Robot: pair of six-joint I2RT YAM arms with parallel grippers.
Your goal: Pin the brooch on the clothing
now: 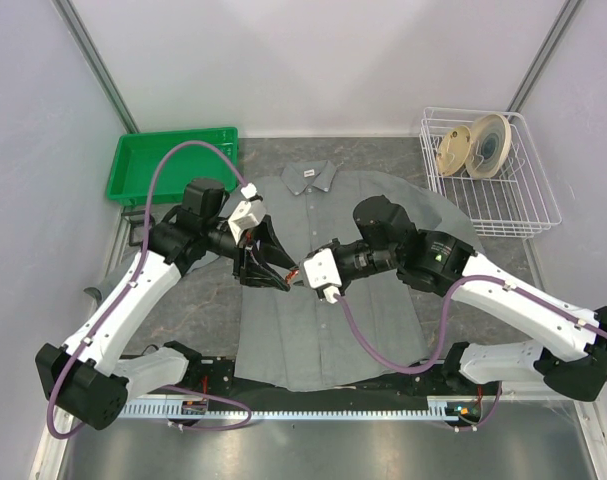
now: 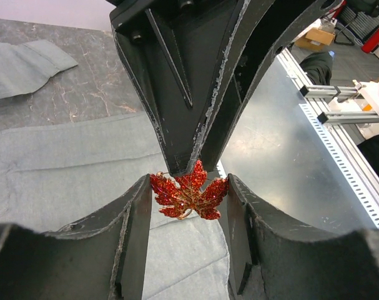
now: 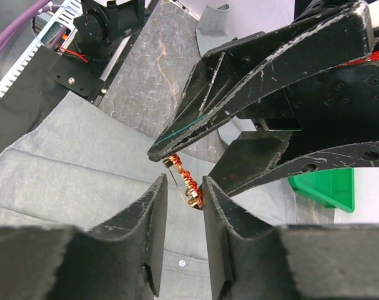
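Brooch: the red maple-leaf brooch (image 2: 189,197) is up in the air over the middle of the grey shirt (image 1: 323,330), right between the two grippers. It is not on the shirt yet.
Left gripper: the left gripper (image 2: 189,181) has its two fingers on the two sides of the leaf and squeezes it across its width. I think it holds the leaf by its edges so the back with the pin is free.
Right gripper: the right gripper (image 3: 184,187) comes at the brooch from the other side. Its fingers stand one on each side of the thin gold pin. There is a gap between them, so they are not pinching yet. One finger looks like it just touches the brooch.
Why two grippers: the brooch is tiny. One gripper can keep it steady while the other works the pin at the back. That is my guess.
Shirt: it lies flat on the table (image 1: 183,310), buttoned, collar at the far end. Flat cloth should be easier to pin.
How far along: early, I think. The pin looks like it needs opening first.
What could go wrong: the little leaf could twist or slip out if the second gripper pushes it sideways.
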